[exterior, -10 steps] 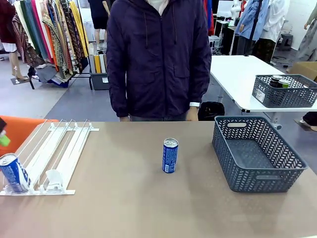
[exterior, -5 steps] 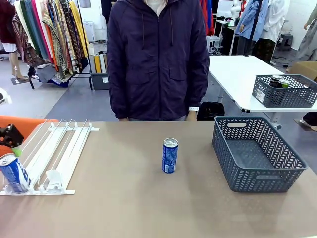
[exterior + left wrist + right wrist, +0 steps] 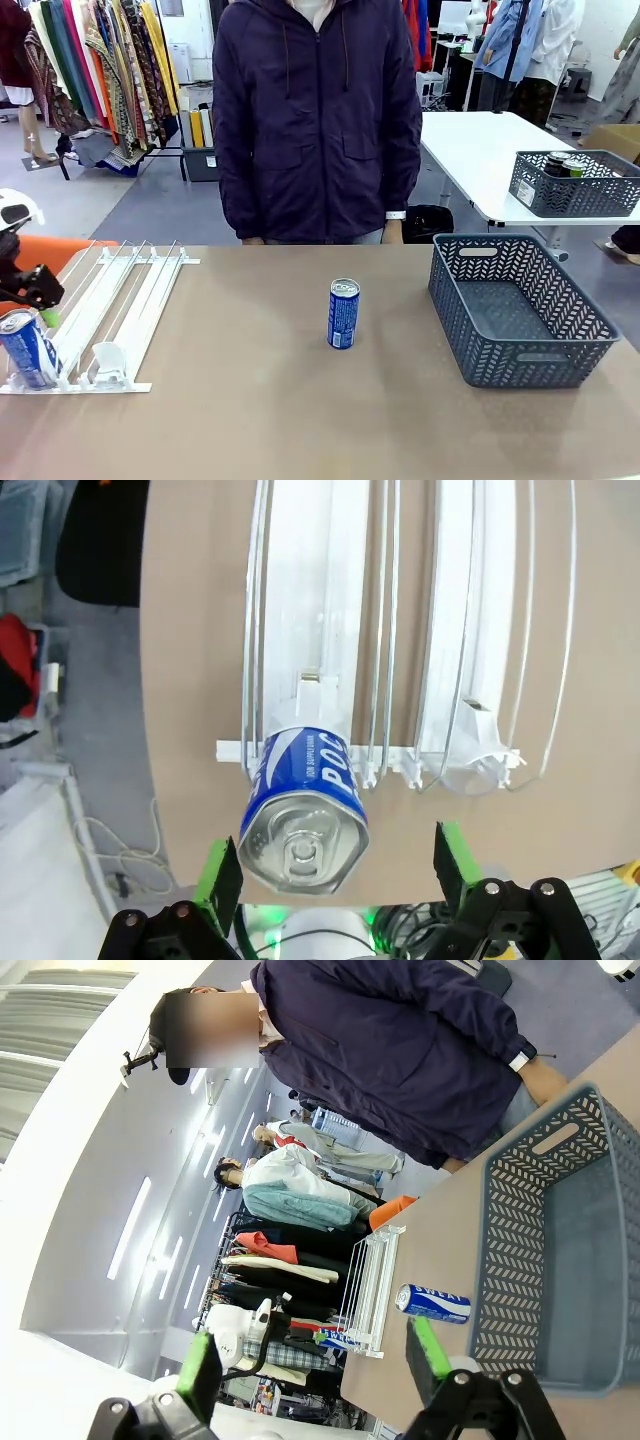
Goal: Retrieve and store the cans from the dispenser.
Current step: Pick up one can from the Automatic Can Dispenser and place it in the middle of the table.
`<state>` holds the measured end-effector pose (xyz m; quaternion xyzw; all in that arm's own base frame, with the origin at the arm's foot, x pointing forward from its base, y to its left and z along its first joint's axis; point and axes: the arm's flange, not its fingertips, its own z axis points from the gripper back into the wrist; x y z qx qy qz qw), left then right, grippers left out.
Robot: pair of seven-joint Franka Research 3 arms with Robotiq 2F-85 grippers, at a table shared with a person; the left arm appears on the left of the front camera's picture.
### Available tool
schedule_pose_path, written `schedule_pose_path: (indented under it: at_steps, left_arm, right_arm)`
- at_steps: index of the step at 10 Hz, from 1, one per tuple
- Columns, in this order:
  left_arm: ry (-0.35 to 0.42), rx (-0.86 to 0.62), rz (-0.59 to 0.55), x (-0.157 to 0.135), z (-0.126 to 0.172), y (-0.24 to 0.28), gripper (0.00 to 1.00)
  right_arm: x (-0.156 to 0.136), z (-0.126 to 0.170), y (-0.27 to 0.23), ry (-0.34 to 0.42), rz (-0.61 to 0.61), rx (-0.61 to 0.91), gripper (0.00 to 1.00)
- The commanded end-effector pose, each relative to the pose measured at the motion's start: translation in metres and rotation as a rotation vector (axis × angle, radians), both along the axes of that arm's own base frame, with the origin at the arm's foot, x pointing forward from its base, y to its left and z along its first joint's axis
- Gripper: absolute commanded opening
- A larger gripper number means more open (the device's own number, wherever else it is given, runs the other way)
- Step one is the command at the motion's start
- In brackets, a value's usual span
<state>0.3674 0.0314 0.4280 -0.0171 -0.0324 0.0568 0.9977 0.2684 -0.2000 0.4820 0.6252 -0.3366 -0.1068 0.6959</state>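
A blue can stands at the front stop of the white dispenser at the table's left. My left gripper hovers just above and behind it, open. In the left wrist view that can lies between the spread green fingers, apart from both, with the dispenser's rails beyond. A second blue can stands upright mid-table. My right gripper is open and empty, raised over the right side, looking at the second can and the dispenser.
A dark grey mesh basket sits empty at the table's right, its wall also in the right wrist view. A person in a dark jacket stands at the far edge. A second basket holding dark cans rests on a white table behind.
My left gripper has come in from the left edge and moved down and right toward the can at the dispenser's front. Both cans stay put.
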Motion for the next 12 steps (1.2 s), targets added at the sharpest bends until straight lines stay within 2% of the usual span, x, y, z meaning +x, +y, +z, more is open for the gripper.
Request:
schedule_pose_path:
  at_steps: [1, 7, 9, 12]
  left_arm:
    - [0.013, 0.017, 0.019, -0.0112, -0.0179, 0.0025, 1.0]
    - [0.022, 0.03, 0.036, -0.0082, -0.0273, 0.0056, 1.0]
    - [0.025, 0.034, 0.029, -0.0078, -0.0272, 0.0069, 0.0]
    - [0.018, 0.033, 0.033, -0.008, -0.0265, 0.0076, 0.0]
  right_arm:
    - [0.0023, 0.0052, 0.0002, -0.021, -0.011, 0.022, 1.0]
    - [0.0023, 0.0052, 0.0002, -0.021, -0.011, 0.022, 1.0]
    - [0.0023, 0.0052, 0.0002, -0.021, -0.011, 0.022, 1.0]
    - [0.0023, 0.0052, 0.0002, -0.021, -0.011, 0.022, 1.0]
